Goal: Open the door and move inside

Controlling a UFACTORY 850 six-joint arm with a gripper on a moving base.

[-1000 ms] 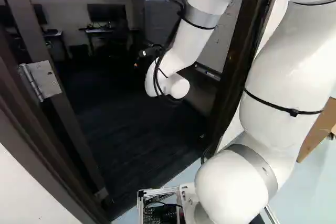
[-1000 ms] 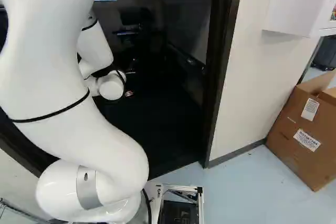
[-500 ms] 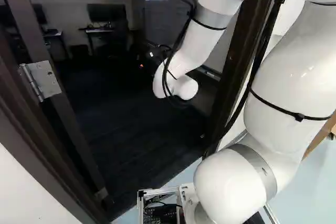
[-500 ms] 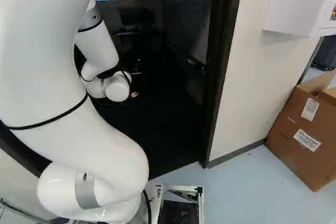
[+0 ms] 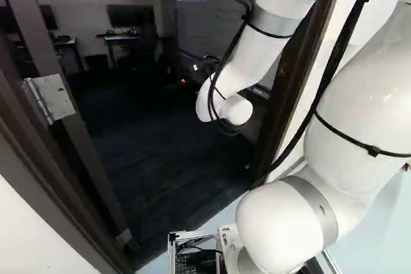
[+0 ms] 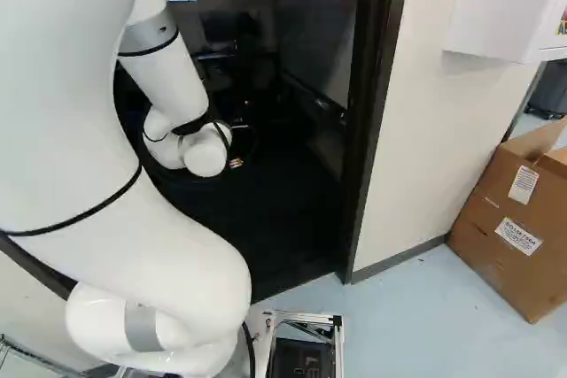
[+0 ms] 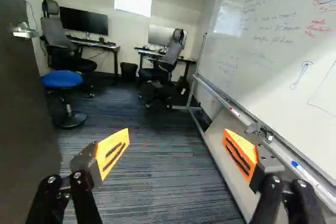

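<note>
At the left of the left base view, the silver metal hinge (image 5: 50,97) has not shifted, so the base has stayed put. The wrist view puts the task's thing, the dark flat door (image 7: 26,108) with its silver lever handle (image 7: 25,32), beside the gripper, swung open into the room; its far reach is dim in the base views, so it may not be fully back. Past it stands a blue round-seated stool (image 7: 62,79). Then comes the black gripper with orange pads (image 7: 176,132), its fingers spread wide with nothing between them. What has changed is the white jointed arm (image 5: 282,222): its wrist has swung rightward in both base views, nearer the dark right-hand door post (image 6: 376,121) and the white board (image 7: 268,51) inside. The opening part looks done. Driving in seems next, and the arm should first draw clear of that post, or its elbow could catch it.
</note>
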